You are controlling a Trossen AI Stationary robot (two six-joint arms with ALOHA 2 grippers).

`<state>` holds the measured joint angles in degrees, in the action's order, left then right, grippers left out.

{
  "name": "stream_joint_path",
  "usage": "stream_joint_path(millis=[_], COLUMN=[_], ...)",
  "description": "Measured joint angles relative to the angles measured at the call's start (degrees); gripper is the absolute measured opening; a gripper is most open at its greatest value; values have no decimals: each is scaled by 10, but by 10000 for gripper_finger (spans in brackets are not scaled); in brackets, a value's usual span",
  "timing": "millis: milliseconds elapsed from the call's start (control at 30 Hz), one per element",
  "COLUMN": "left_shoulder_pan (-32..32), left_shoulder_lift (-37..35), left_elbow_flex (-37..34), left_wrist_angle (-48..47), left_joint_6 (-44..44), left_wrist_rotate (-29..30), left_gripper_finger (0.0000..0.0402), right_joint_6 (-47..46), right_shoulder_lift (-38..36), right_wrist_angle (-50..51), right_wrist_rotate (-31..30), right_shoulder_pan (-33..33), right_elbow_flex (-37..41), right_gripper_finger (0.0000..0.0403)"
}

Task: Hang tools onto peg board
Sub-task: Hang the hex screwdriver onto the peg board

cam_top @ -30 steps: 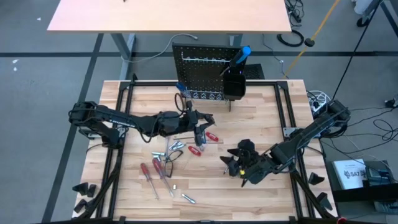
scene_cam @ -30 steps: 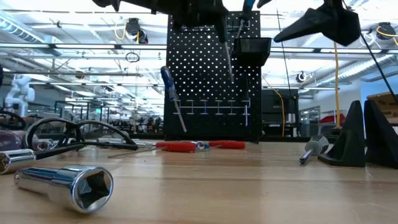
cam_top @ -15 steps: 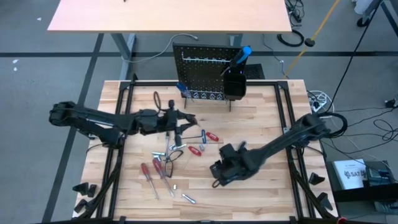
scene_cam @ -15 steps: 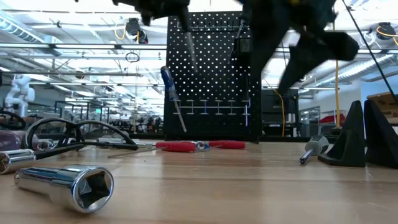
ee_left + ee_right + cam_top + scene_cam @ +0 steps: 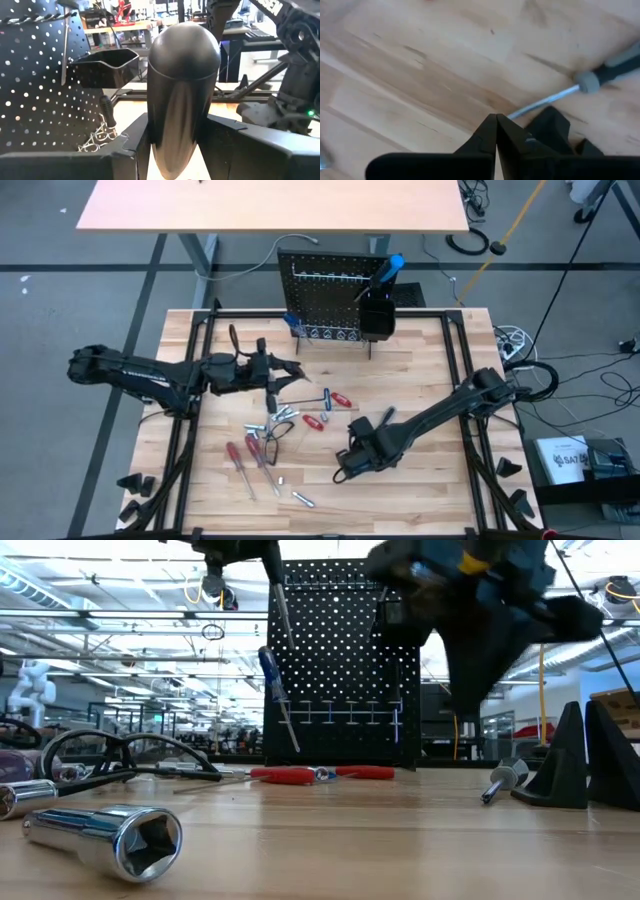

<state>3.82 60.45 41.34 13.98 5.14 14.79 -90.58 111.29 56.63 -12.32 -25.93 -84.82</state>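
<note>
Down and leftward swings the right gripper (image 5: 345,470), jaws snapped together on nothing, just above the table (image 5: 420,380). Left gripper (image 5: 268,373) pulls back, clamping a dark-handled screwdriver (image 5: 182,90) near the peg board (image 5: 325,300).

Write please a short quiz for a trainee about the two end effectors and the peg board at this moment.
1. True or false: the right end effector is shut and empty.
2. What hangs beside the black bin on the peg board? A red pliers; B blue-handled screwdriver; C hex key.
3. What does the left end effector hold?
Key: 1 true; 2 B; 3 a black-handled tool.
</note>
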Motion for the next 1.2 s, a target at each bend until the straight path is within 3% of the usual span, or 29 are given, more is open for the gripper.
stream_joint_path(millis=[133,500,800,1067,1200], left_shoulder_pan=[-8,-17,-17,-17,-17], left_shoulder_lift=[2,2,2,3,3], left_elbow_flex=[0,0,0,0,0], left_wrist_angle=[0,1,6,6,5], left_joint_6=[7,-2,-4,-5,-7], left_wrist_rotate=[-12,-36,-37,-40,-42], left_gripper_finger=[131,131,131,131,131], right_joint_6=[3,-19,-47,-58,-36], right_shoulder_lift=[28,38,38,28,36], right_wrist_angle=[3,101,146,55,67], right_wrist_rotate=[44,55,118,46,25], right_shoulder_pan=[-6,-31,-47,-48,-27], right_elbow_flex=[0,0,0,1,0], right_gripper_finger=[0,0,0,0,0])
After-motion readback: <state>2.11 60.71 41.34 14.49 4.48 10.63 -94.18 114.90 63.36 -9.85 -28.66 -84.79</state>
